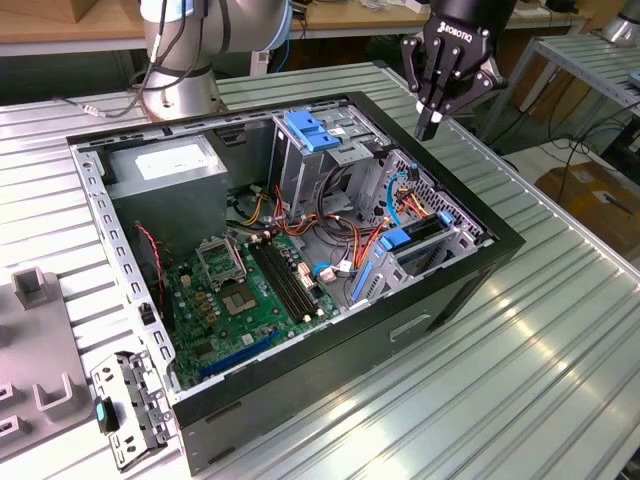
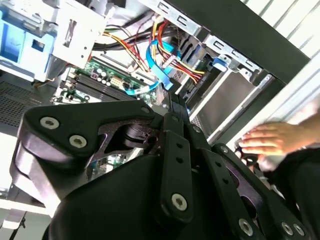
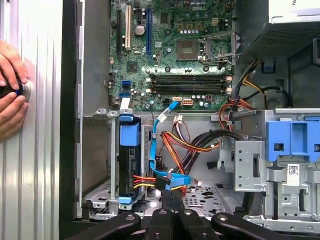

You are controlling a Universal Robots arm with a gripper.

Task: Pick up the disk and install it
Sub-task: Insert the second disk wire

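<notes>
The disk (image 1: pixel 411 240) stands on edge in the drive bay at the case's corner toward the exterior view's right, its blue bracket (image 3: pixel 129 135) capping it and red, yellow and blue cables plugged into its end. My gripper (image 1: pixel 428 126) hangs above the case's far edge, a short way above and beyond the disk, apart from it. It is shut, fingertips (image 3: pixel 171 196) pressed together with nothing between them. In the second wrist view the gripper (image 2: pixel 175 102) points toward the bay and the disk's blue bracket (image 2: pixel 220 62).
The open black case (image 1: pixel 470 275) holds a green motherboard (image 1: pixel 250 290), a grey power supply box (image 1: pixel 165 165) and a light-blue latch plate (image 1: pixel 315 130) on the upper cage. A person's hands (image 3: pixel 10 95) rest on the table beside the case. A metal bracket (image 1: pixel 125 405) lies near the front.
</notes>
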